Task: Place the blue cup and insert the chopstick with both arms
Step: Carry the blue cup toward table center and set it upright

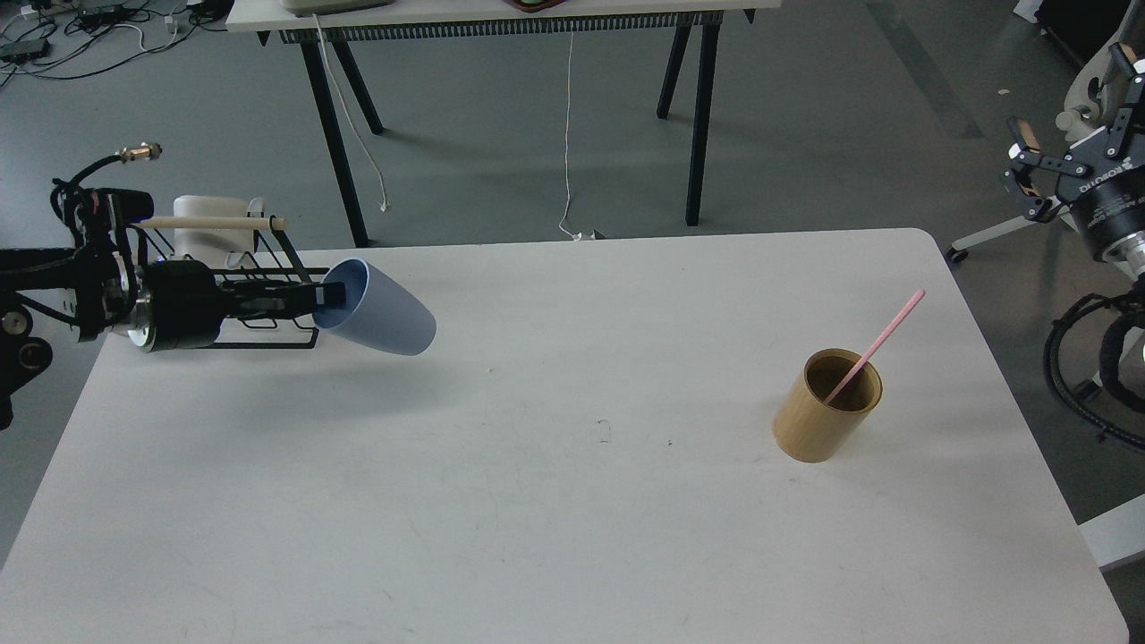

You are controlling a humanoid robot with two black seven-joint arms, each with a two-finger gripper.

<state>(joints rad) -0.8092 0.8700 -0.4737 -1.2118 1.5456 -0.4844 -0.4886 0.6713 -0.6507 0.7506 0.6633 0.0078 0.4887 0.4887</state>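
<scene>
My left gripper (326, 300) reaches in from the left and is shut on the rim of the blue cup (385, 311). The cup is tilted on its side, its mouth toward the gripper and its base pointing right, held above the white table (572, 501). The pink chopstick (875, 346) leans in the tan wooden cup (827, 404) at the right of the table, its top end pointing up and right. My right gripper (1029, 174) hangs off the table's right edge, above the floor, its fingers spread and empty.
A black wire rack with a pale wooden rod (210, 222) stands at the table's far left corner behind my left arm, with a white object (210, 228) beside it. A second table (501, 18) on black legs stands beyond, with cables on the floor.
</scene>
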